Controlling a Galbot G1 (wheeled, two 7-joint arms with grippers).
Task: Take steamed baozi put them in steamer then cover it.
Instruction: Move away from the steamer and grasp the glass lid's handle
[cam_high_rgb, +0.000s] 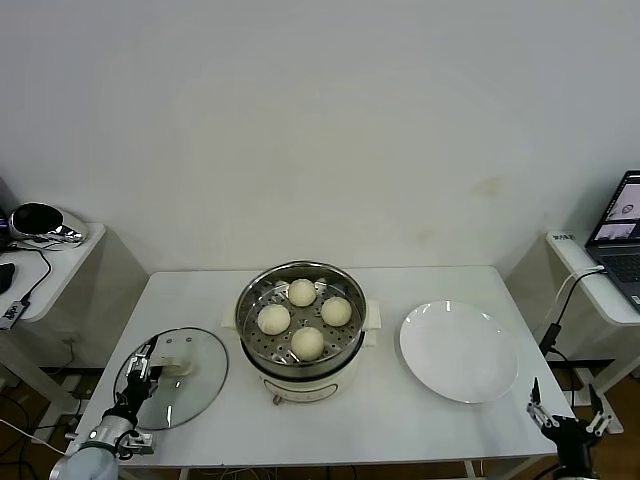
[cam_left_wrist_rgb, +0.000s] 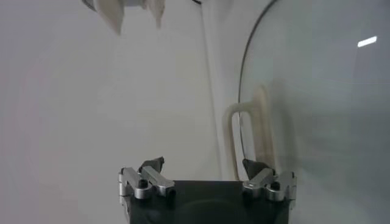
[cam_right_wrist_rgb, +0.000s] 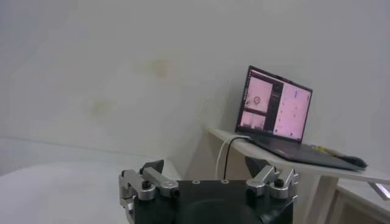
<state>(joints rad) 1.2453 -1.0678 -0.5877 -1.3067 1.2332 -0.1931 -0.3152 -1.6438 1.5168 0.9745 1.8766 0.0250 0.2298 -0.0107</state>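
I am holding my left pincer (cam_high_rgb: 139, 377) wide open and empty just over the near edge of the cover (cam_high_rgb: 185, 382), which is lying flat on the counter (cam_high_rgb: 400, 420) left of the steamer (cam_high_rgb: 300, 335). All four steamed baozi (cam_high_rgb: 303, 292) are sitting on the steamer's perforated tray. My right pincer (cam_high_rgb: 567, 408) is waiting off the counter's right front corner, also spread open with nothing in it, near the white plate (cam_high_rgb: 458, 350).

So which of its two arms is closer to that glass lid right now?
The left. Its left gripper hangs right over the glass lid, fingers open. The right gripper sits far across the table, beyond the white plate.
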